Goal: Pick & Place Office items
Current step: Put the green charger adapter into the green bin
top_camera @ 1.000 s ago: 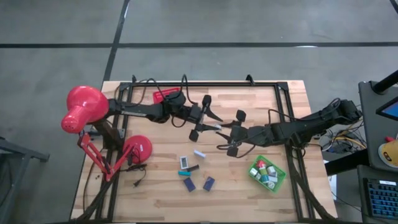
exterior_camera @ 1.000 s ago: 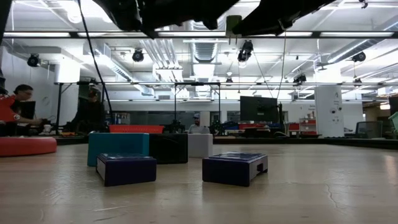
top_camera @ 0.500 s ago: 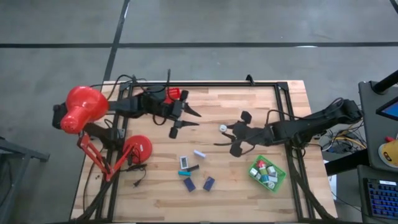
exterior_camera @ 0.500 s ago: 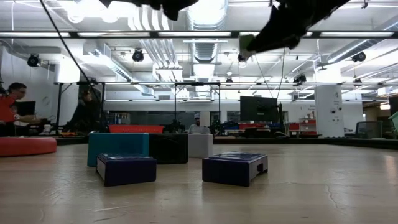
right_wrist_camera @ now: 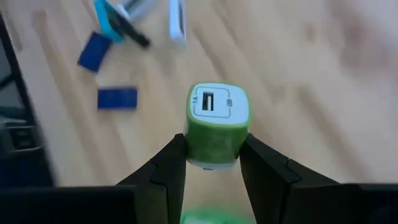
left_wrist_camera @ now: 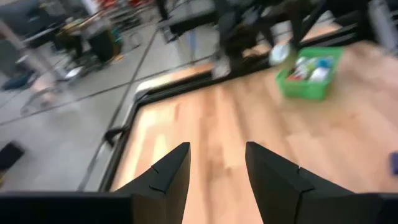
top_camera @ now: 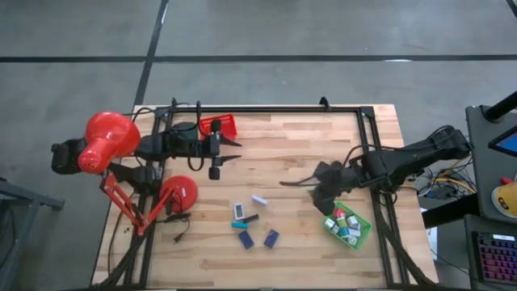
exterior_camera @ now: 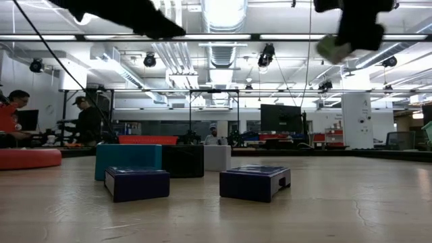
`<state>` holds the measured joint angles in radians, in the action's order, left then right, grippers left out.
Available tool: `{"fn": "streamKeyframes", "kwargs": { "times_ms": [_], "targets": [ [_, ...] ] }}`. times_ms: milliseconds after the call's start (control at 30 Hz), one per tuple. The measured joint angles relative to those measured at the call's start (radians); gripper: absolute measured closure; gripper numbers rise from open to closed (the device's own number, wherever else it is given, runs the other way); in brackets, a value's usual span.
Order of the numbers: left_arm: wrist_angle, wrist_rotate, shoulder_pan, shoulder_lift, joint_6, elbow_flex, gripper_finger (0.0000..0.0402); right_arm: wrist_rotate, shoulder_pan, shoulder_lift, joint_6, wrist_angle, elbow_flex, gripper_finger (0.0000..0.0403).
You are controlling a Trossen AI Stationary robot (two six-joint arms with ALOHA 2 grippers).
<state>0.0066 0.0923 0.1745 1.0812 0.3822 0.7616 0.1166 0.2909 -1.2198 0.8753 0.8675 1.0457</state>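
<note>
Here the right gripper [right_wrist_camera: 211, 163] clenches a small green cube [right_wrist_camera: 216, 130] with a white face bearing a slot, held above the wooden table [top_camera: 299, 153] near the green tray [top_camera: 347, 227]. Farther off, navy blocks [right_wrist_camera: 117, 98] and a teal piece [right_wrist_camera: 104, 22] lie scattered mid-table; the left gripper [left_wrist_camera: 216, 167] hangs empty, fingers parted, by the red tray [top_camera: 222, 125].

1. Both arms are dark, near-black, built of slim jointed segments.
2. The left pincer [left_wrist_camera: 214, 171] ends in two flat, angular black fingers with bevelled inner faces.
3. The right pincer [right_wrist_camera: 212, 155] has the same matte black, wedge-shaped fingers.
4. Thin black cables loop along the left arm and trail from the right arm's base.
</note>
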Motion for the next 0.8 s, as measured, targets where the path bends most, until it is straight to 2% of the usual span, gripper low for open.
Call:
{"fn": "streamKeyframes", "kwargs": {
  "times_ms": [167, 300, 433, 800],
  "targets": [
    [0.024, -0.055, 0.000, -0.038, 0.000, -0.065, 0.0243, -0.136, 0.000, 0.000, 0.245, 0.243, 0.070, 0.0280],
    [0.031, -0.057, 0.000, -0.048, 0.010, -0.085, 0.0243, -0.158, 0.012, 0.000, 0.366, 0.374, 0.084, 0.0280],
    [0.033, -0.093, 0.000, -0.058, 0.054, -0.096, 0.0243, -0.177, 0.048, -0.001, 0.447, 0.379, 0.050, 0.0280],
    [0.034, -0.097, 0.000, -0.057, 0.059, -0.097, 0.0243, -0.196, 0.221, -0.005, 0.615, 0.347, -0.057, 0.0280]
  ]
}}
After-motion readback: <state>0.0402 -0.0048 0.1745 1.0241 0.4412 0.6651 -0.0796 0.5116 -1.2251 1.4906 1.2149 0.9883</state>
